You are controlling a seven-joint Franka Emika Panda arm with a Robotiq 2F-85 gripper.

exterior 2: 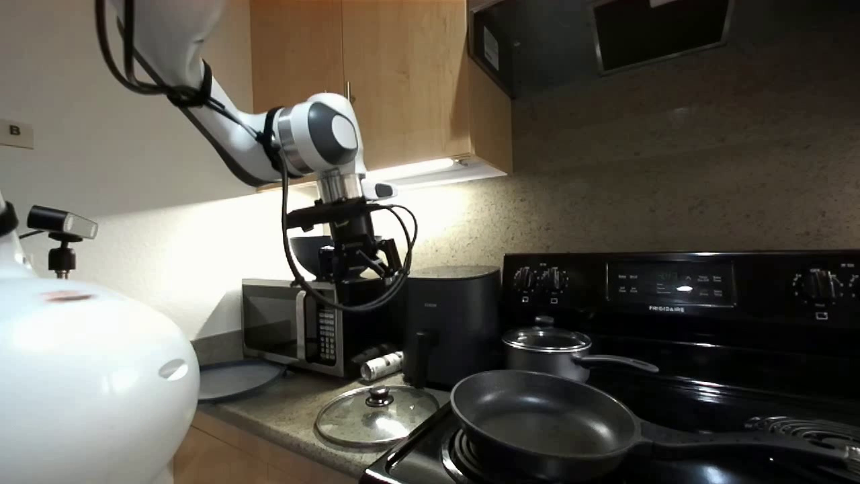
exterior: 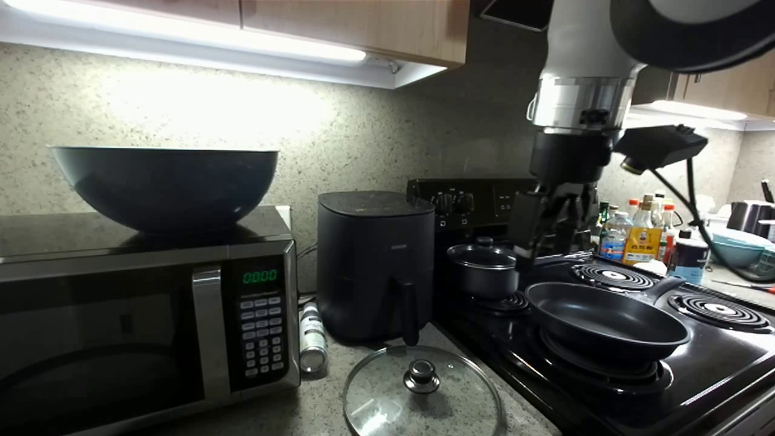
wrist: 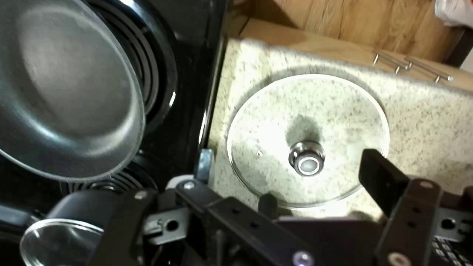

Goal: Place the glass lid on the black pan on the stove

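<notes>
The glass lid lies flat on the counter with its silvery knob up, left of the stove in both exterior views. It also shows whole in the wrist view. The black pan sits on a front coil burner of the stove. It also shows in an exterior view and at the wrist view's left. My gripper is open and empty, high above the counter. In the wrist view its fingers are spread wide, with the lid's knob below and between them.
A small lidded pot stands on the back burner behind the pan. A black air fryer stands just behind the lid. A microwave with a large dark bowl on top is at the left. A spray can lies between them.
</notes>
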